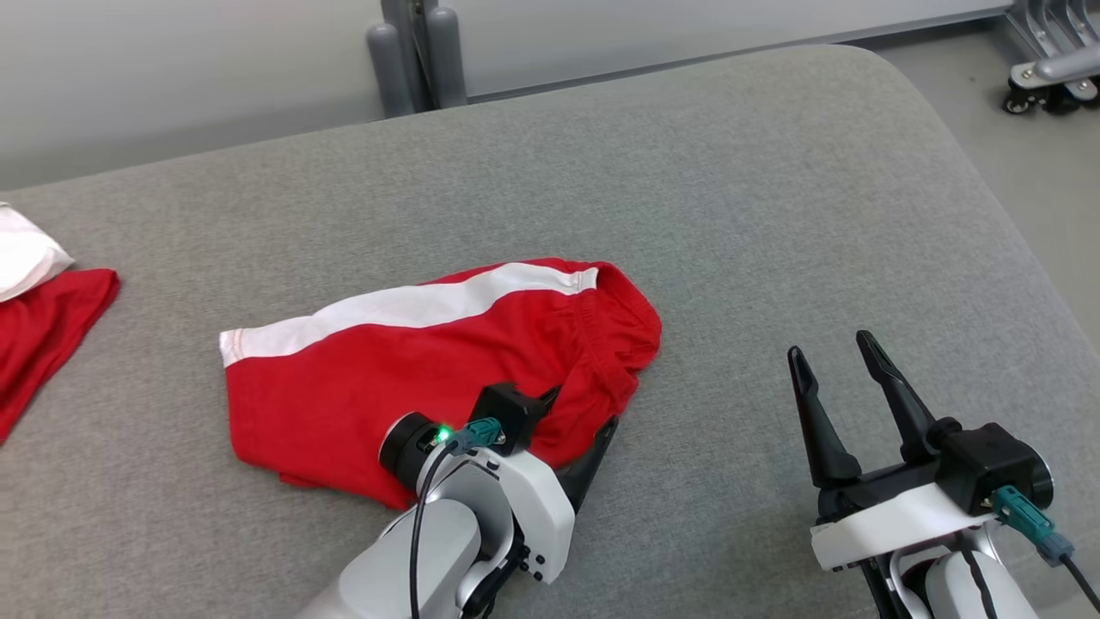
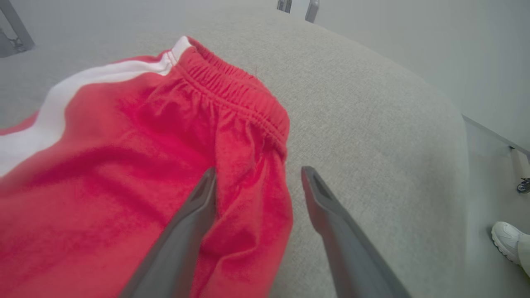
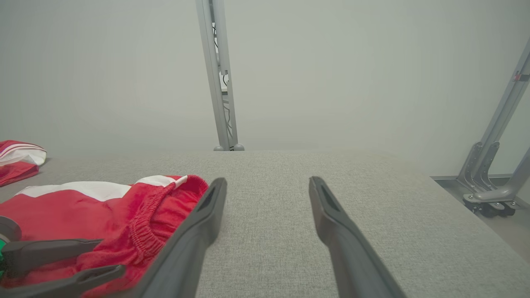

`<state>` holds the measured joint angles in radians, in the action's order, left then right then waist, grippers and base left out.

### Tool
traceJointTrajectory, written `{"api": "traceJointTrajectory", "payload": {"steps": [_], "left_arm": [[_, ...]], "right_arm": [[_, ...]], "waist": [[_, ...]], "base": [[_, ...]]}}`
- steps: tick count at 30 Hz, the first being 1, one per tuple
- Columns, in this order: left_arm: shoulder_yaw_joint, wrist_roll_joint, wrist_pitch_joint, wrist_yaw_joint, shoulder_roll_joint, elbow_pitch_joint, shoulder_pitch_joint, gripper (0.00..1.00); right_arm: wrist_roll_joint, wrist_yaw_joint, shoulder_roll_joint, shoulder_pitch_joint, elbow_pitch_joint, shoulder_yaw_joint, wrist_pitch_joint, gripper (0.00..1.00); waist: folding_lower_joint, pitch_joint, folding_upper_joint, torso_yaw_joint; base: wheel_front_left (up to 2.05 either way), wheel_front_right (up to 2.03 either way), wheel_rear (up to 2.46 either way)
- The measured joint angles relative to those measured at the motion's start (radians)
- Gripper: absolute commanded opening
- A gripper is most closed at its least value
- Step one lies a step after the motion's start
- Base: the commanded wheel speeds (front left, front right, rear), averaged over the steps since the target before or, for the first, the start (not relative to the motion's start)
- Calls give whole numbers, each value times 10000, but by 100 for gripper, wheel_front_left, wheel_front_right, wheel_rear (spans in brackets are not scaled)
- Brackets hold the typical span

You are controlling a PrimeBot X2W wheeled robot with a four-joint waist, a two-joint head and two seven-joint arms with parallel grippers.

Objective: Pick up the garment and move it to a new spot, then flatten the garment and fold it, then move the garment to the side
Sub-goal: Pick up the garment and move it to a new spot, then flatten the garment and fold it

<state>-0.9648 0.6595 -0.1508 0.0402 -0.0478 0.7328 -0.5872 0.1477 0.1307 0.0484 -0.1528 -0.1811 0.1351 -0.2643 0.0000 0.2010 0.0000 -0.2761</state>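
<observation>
The shorts (image 1: 430, 361) lie mid-table (image 1: 773, 215), long axis left to right, waistband rightward; the left pincer (image 2: 258, 176), spread wide and empty, straddles that waistband-end edge, nearer than the right pincer (image 1: 829, 346), likewise wide and empty.

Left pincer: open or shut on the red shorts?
Open. On the left pincer the fingers stand spread apart; the red shorts edge lies loose between them, unpinched.

Grey fabric surface (image 1: 773, 215), plain pale wall (image 3: 331, 62), metal post (image 3: 218, 82), wheeled frame base (image 1: 1053, 77)
</observation>
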Motion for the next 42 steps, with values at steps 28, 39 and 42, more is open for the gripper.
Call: {"api": "traceJointTrajectory", "payload": {"steps": [28, 39, 42], "left_arm": [[1595, 608, -1106, -1032, -497, -408, 731, 100], [2819, 884, -1108, -1267, -700, -117, 1239, 100], [3028, 1083, -1106, -1371, -675, 190, 1252, 100]], "right_arm": [[-251, 2, 0, -32, -1246, -13, 2, 100], [94, 2, -4, -1243, -3313, 984, 190, 100], [153, 2, -8, -1643, -3965, 1179, 278, 100]], "waist": [[0, -1035, 0, 1723], [0, -680, 0, 2371], [0, -540, 0, 2582]], "base": [[0, 0, 0], [0, 0, 0], [0, 0, 0]]}}
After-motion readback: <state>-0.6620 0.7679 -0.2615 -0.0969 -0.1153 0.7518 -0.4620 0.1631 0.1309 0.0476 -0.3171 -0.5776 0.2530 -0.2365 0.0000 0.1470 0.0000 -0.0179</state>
